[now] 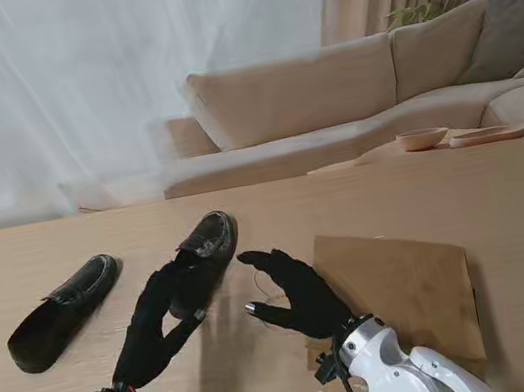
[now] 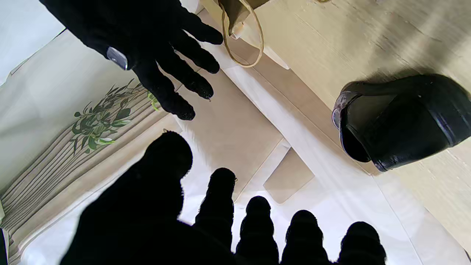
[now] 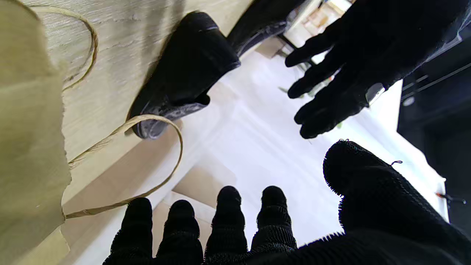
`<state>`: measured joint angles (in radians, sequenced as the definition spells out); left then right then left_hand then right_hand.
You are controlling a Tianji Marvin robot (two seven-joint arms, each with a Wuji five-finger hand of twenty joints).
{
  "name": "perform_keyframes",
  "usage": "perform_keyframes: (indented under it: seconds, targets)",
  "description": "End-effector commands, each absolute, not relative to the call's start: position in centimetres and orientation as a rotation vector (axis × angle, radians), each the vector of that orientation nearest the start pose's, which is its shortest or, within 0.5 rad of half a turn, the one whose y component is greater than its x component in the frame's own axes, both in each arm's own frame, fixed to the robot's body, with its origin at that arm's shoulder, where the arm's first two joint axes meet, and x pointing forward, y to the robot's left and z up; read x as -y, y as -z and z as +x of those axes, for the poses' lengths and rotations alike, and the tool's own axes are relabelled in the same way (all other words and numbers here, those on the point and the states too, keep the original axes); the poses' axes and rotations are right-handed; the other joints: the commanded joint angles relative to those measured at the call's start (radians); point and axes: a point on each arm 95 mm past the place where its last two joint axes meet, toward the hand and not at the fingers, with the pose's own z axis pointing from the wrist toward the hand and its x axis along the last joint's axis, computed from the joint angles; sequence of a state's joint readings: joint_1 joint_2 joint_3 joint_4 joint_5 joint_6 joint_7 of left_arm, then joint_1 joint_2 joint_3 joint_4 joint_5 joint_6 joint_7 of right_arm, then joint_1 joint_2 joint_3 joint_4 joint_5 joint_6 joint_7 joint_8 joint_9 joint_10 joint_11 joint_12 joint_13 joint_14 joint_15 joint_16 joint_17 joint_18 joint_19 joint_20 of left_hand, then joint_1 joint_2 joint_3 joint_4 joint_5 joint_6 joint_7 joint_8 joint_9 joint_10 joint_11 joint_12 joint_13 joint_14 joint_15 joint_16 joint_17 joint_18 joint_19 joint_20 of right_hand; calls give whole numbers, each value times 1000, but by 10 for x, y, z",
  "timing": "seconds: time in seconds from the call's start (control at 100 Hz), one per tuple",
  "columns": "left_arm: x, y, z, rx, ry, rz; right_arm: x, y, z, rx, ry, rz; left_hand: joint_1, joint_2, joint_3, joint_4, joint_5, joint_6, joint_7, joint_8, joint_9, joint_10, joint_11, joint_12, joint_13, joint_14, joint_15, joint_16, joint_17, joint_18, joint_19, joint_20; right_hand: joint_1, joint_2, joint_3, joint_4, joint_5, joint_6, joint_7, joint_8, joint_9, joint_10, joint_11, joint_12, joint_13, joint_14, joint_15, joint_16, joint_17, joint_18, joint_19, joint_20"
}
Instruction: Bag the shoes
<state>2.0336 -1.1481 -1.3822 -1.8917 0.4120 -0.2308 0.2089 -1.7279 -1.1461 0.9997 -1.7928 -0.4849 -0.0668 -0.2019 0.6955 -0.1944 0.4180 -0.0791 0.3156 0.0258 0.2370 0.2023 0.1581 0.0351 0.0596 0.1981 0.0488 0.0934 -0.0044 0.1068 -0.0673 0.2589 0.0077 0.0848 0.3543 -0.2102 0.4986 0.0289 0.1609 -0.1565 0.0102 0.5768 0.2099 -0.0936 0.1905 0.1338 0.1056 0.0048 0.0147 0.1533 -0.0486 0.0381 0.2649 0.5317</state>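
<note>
Both the left hand [image 1: 162, 320] and right hand [image 1: 294, 292] hover spread and empty, the left by the nearer shoe and the right beside the flat paper bag [image 1: 400, 288]

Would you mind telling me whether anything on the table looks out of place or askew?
The paper bag lies flat on the table, not standing open to take shoes. The two black shoes lie apart, pointing roughly the same way. Nothing looks spilled or damaged.

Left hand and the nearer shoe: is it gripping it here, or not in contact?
Apart. The left wrist view shows the left hand with fingers spread, nothing between them, and the shoe lying on the table clear of the fingertips.
</note>
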Motion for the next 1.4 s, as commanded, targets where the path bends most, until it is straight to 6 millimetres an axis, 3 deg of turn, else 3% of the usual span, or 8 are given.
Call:
perform_keyframes:
  seconds: [0.0, 0.35, 0.46, 0.61, 0.67, 0.93, 1.18, 1.39]
  targets:
    - [3, 323, 278, -930, 2086, -1746, -114, 325, 307, 1365, 2362, -1858, -13, 31, -18, -2, -35, -38, 9, -9, -20, -48, -15, 7, -27, -28, -12, -12, -1, 2, -33, -30, -27, 31, -29, -39, -27, -38, -20, 14, -25, -39, -28, -5, -28, -47, -20, 8, -17, -39, -36, -15]
    - [5, 323, 279, -971, 2071, -1730, -112, 321, 299, 1367, 2394, -1882, 47, -4, 13, 7, -33, -33, 18, -8, -13, -39, 2, 19, -25, -30, -7, -3, 2, -6, -27, -39, -22, 29, -31, -37, -26, -38, -15, 25, -21, -38, -19, 0, -23, -47, -15, 16, -16, -37, -33, -10]
    - [5, 323, 280, -990, 2038, -1707, -111, 319, 300, 1364, 2398, -1885, 59, -34, 53, 10, -22, -15, 31, -3, -3, -16, 33, 41, -23, -21, -1, 25, 3, -9, -18, -23, -10, 26, -27, -35, -24, -36, -13, 31, -22, -37, -13, 3, -23, -46, -12, 19, -15, -37, -30, -6]
    - [1, 318, 289, -1053, 1958, -1652, -110, 317, 299, 1351, 2407, -1884, 44, -89, 152, 2, 11, 53, 63, 16, 27, 58, 161, 110, -23, 24, 37, 179, -9, 1, 38, 151, -2, 22, -26, -33, -18, -37, -11, 38, -19, -38, -5, 7, -19, -45, -7, 21, -11, -33, -25, -1]
    - [-2, 314, 297, -1091, 1907, -1633, -109, 316, 298, 1345, 2411, -1884, 37, -96, 167, 0, 5, 61, 62, 18, 33, 67, 174, 108, -22, 30, 40, 221, -18, 3, 67, 231, 0, 22, -27, -33, -16, -37, -11, 40, -20, -36, -2, 9, -19, -45, -5, 22, -8, -31, -22, 1]
    - [-10, 292, 350, -1293, 1608, -1557, -101, 313, 296, 1274, 2421, -1909, 9, -110, 179, -4, 33, 79, 64, 34, 41, 77, 215, 124, -24, 46, 62, 292, -31, 9, 121, 378, 8, 18, -26, -31, -5, -36, -9, 49, -18, -34, 16, 17, -14, -42, 8, 25, -3, -24, -14, 7]
    - [0, 289, 407, -1336, 1413, -1611, -98, 308, 292, 1206, 2450, -1886, 0, -103, 165, -6, -3, 65, 38, 32, 34, 65, 215, 126, -24, 41, 64, 311, -32, 2, 125, 412, 14, 13, -27, -31, 3, -34, -7, 55, -18, -34, 28, 23, -13, -42, 18, 25, 1, -20, -9, 13]
    - [8, 299, 436, -1377, 1220, -1624, -97, 304, 290, 1165, 2482, -1861, -42, -148, 201, -8, -32, 93, 49, 60, 39, 59, 227, 153, -26, 45, 74, 351, -36, 2, 136, 473, 16, 12, -27, -30, 8, -33, -7, 59, -18, -34, 34, 25, -11, -39, 25, 25, 3, -18, -7, 15]
